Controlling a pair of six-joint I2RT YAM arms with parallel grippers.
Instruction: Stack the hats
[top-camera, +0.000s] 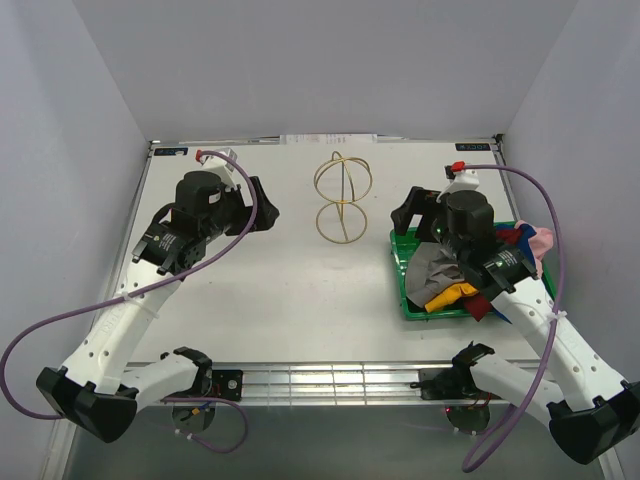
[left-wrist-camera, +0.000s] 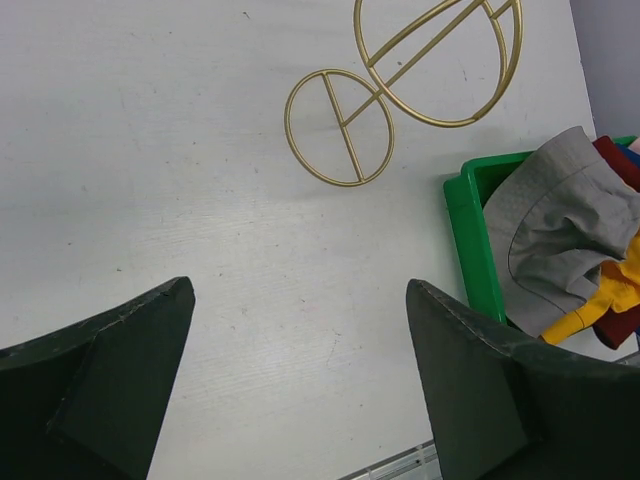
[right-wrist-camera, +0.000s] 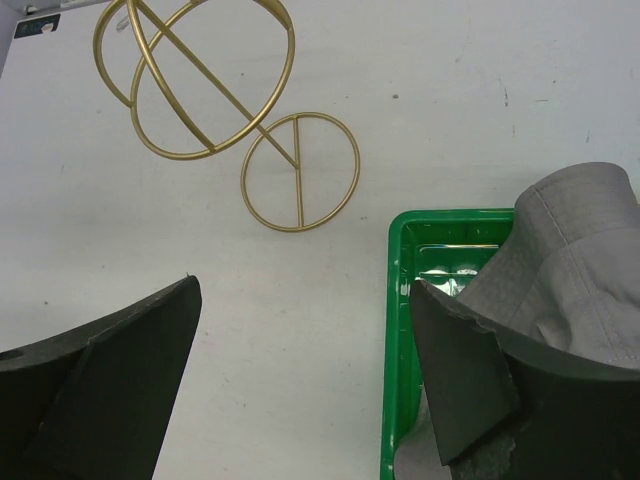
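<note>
The hats lie in a loose heap in the green tray (top-camera: 400, 270) at the right. A grey hat (top-camera: 432, 268) is on top, with a yellow one (top-camera: 448, 295) and a dark red one (top-camera: 478, 303) under it, and pink (top-camera: 541, 240) and blue (top-camera: 527, 236) behind the arm. My right gripper (top-camera: 408, 215) hovers open over the tray's far left corner, nothing between its fingers; its wrist view shows the grey hat (right-wrist-camera: 570, 270) beside its right finger. My left gripper (top-camera: 262, 210) stands open above bare table at the left, holding nothing.
A gold wire-frame stand (top-camera: 342, 198) stands upright at the middle back of the white table, between the two grippers. Grey walls close in the table on the left, back and right. A metal rail (top-camera: 320, 378) runs along the near edge.
</note>
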